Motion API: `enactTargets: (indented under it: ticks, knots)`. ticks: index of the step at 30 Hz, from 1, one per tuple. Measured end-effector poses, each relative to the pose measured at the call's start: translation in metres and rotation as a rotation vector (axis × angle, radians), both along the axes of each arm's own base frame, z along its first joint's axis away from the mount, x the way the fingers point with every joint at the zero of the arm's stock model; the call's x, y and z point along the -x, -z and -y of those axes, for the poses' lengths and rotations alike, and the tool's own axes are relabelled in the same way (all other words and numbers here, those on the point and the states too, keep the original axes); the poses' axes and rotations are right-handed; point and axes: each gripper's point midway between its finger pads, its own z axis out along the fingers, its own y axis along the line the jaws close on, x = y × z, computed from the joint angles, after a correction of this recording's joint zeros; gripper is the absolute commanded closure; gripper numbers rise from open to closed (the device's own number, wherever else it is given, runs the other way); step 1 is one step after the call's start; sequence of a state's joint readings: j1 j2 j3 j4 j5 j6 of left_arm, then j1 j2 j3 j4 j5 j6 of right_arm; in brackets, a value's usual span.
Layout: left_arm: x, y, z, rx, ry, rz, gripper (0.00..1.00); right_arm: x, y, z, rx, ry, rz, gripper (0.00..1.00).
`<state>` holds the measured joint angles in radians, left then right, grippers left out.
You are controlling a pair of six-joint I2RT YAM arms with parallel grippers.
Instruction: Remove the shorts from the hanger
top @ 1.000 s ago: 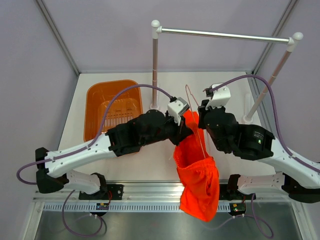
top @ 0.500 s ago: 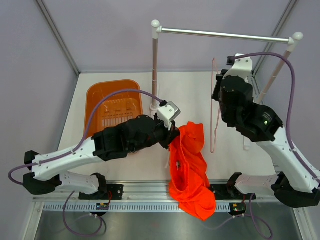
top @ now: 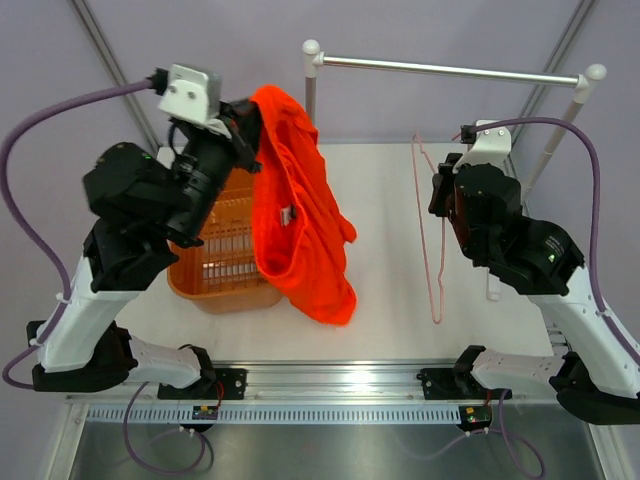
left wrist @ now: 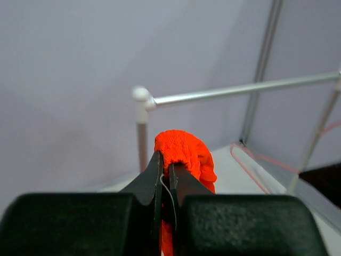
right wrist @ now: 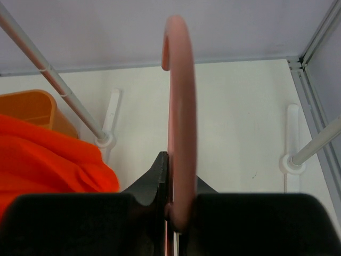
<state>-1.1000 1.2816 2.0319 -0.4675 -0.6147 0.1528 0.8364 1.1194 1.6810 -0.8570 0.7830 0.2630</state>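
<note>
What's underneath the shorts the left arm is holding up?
In the top view, the shorts, pinched in the left gripper, hang over the right side of the orange basket and part of the white table. The basket's right rim and anything lying there are covered.

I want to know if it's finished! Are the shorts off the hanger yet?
Yes, that part looks done. The shorts hang free, pinched in the left hand, up high near the basket. The right hand holds the hanger, which is bare. What's left is probably just putting things down, maybe the shorts into the basket.
</note>
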Motion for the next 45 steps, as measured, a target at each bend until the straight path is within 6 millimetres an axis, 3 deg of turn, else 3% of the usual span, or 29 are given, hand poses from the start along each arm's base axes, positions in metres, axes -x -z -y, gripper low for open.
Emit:
enactTargets:
  ticks: [4, 8, 11, 15, 18, 21, 23, 26, 29, 31, 35, 39, 43, 45]
  knots:
    - [0.002, -0.056, -0.044, 0.055, -0.140, 0.180, 1.00, 0.004, 0.023, -0.005, 0.021, -0.034, -0.057, 1.00]
    - [-0.001, -0.082, -0.071, 0.059, -0.258, 0.287, 1.00, 0.007, 0.033, -0.008, 0.035, -0.056, -0.092, 1.00]
    - [-0.011, -0.083, -0.085, 0.050, -0.331, 0.315, 1.00, 0.008, 0.034, -0.008, 0.036, -0.058, -0.096, 1.00]
    - [-0.038, -0.052, -0.093, 0.007, -0.397, 0.280, 1.00, 0.009, 0.034, -0.007, 0.034, -0.065, -0.097, 1.00]
    - [-0.066, -0.012, -0.090, -0.038, -0.430, 0.207, 1.00, 0.011, 0.036, -0.008, 0.033, -0.072, -0.101, 1.00]
    - [-0.097, 0.047, -0.085, -0.074, -0.444, 0.094, 1.00, 0.013, 0.042, -0.007, 0.037, -0.080, -0.112, 1.00]
    - [-0.116, 0.102, -0.082, -0.084, -0.446, -0.023, 1.00, 0.014, 0.046, -0.007, 0.042, -0.081, -0.119, 1.00]
    - [-0.127, 0.178, -0.081, -0.090, -0.459, -0.203, 0.98, 0.015, 0.047, -0.008, 0.040, -0.095, -0.125, 1.00]
    - [-0.126, 0.242, -0.086, -0.029, -0.485, -0.382, 0.97, 0.017, 0.047, -0.011, 0.034, -0.115, -0.129, 1.00]
    - [-0.127, 0.276, -0.099, 0.037, -0.505, -0.473, 0.92, 0.018, 0.048, -0.014, 0.031, -0.131, -0.134, 1.00]
    - [-0.123, 0.359, -0.125, 0.202, -0.535, -0.681, 0.93, 0.019, 0.050, -0.019, 0.026, -0.156, -0.143, 1.00]
    - [-0.103, 0.431, -0.117, 0.309, -0.502, -0.876, 0.80, 0.019, 0.053, -0.024, 0.040, -0.184, -0.155, 1.00]
    - [-0.086, 0.472, -0.102, 0.442, -0.434, -0.999, 0.69, 0.018, 0.054, -0.028, 0.067, -0.217, -0.156, 1.00]
    - [-0.082, 0.483, -0.096, 0.522, -0.394, -1.041, 0.54, 0.018, 0.053, -0.031, 0.075, -0.234, -0.151, 1.00]
